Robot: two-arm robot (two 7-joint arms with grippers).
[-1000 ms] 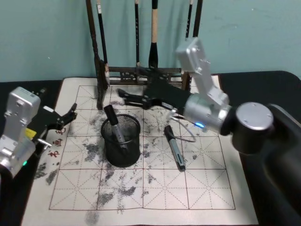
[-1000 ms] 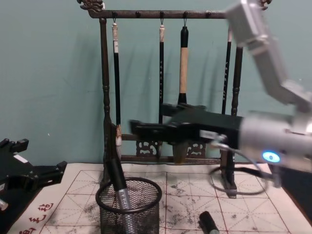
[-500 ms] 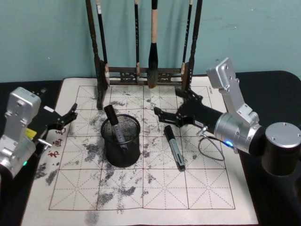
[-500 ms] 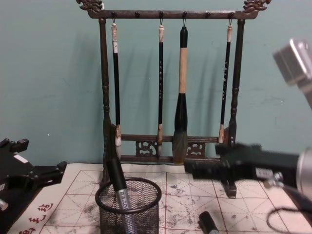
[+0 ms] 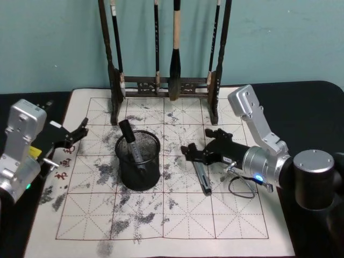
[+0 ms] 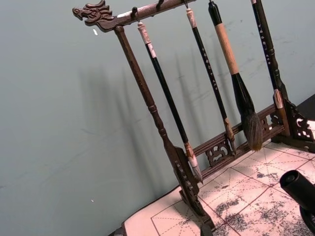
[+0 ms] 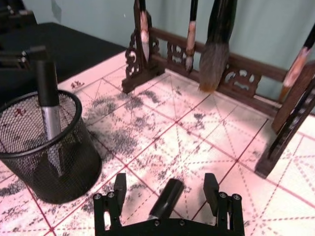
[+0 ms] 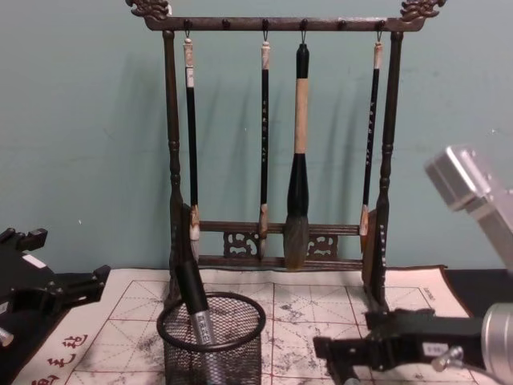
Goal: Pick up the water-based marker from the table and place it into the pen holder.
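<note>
Marker (image 5: 203, 180): it lies flat on your mat (image 5: 177, 215), to the right of the pen holder (image 5: 145, 174) and apart from it, with its cap end toward the brush rack (image 5: 161, 83).
Right gripper (image 5: 198, 144): you have it low over the marker's cap end. The jaws are wide, one finger on each side, and the wrist view shows a gap on both sides.
Pen holder: it stands upright on the mat, left of centre, with a second marker (image 5: 129, 141) leaning inside.
Left gripper (image 5: 78, 134): your idle arm sits at the mat's left edge by the red characters (image 5: 63, 161), jaws apart and holding nothing.
Table (image 5: 301, 102): a dark surface under the mat.
</note>
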